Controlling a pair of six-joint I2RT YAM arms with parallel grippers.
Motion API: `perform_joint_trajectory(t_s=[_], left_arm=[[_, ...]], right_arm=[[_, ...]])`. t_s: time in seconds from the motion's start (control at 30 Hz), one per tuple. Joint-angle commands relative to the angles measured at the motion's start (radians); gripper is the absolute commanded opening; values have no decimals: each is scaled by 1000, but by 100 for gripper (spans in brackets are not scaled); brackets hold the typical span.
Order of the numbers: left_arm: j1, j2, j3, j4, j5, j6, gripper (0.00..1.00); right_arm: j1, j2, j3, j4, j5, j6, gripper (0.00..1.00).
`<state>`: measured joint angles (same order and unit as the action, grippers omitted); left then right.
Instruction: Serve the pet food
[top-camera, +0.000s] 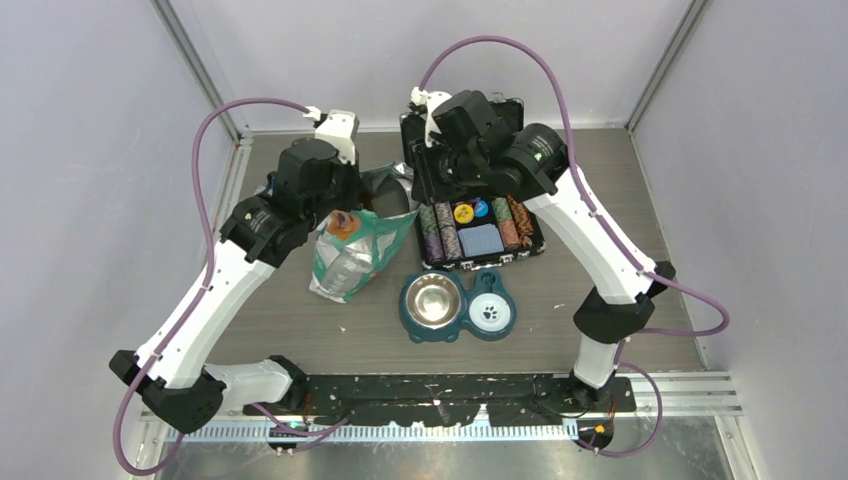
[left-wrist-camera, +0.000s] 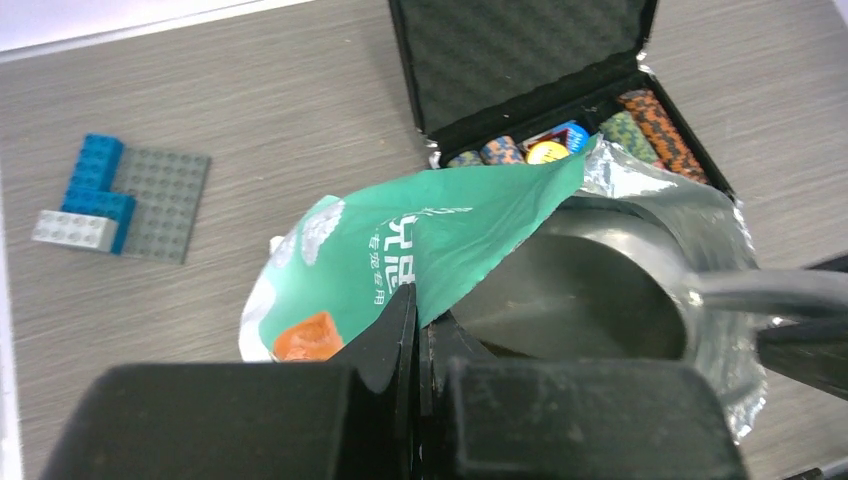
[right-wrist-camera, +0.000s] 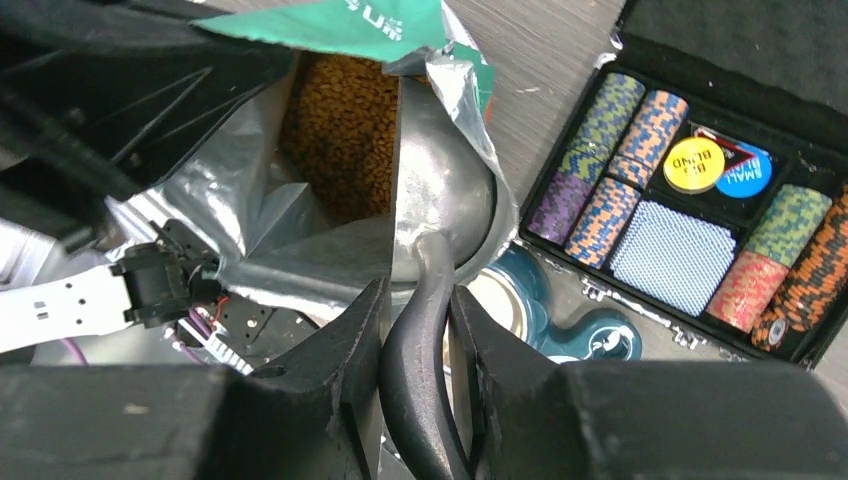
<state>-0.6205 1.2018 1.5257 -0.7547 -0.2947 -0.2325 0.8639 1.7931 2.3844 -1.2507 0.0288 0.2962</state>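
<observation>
The teal-and-white foil bag (top-camera: 348, 256) stands left of centre with its mouth held open. My left gripper (left-wrist-camera: 420, 305) is shut on the bag's teal top edge (left-wrist-camera: 440, 235); from above, the left gripper (top-camera: 337, 207) sits over the bag. Orange-brown pet food (right-wrist-camera: 340, 130) fills the inside of the bag. My right gripper (right-wrist-camera: 418, 295) is shut on the grey handle (right-wrist-camera: 420, 350) of a metal scoop, whose bowl (right-wrist-camera: 445, 185) sits inside the bag mouth just beside the kibble. The scoop bowl (left-wrist-camera: 580, 290) also shows in the left wrist view. The right gripper (top-camera: 425, 170) reaches in from the right.
A teal double feeder (top-camera: 458, 322) with a steel bowl (top-camera: 432, 300) and a white paw-print bowl (top-camera: 490, 312) sits near the front centre. An open black case of poker chips (top-camera: 478, 230) lies behind it. Blue and grey toy bricks (left-wrist-camera: 110, 195) lie at the far left.
</observation>
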Motion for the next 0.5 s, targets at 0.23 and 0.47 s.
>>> perform_joint_trajectory(t_s=[0.23, 0.47], left_arm=[[-20, -93, -85, 241, 116, -45, 0], [-22, -103, -106, 247, 111, -47, 0]], right_arm=[[-13, 97, -16, -30, 166, 84, 5], [-11, 151, -76, 56, 89, 120, 5]])
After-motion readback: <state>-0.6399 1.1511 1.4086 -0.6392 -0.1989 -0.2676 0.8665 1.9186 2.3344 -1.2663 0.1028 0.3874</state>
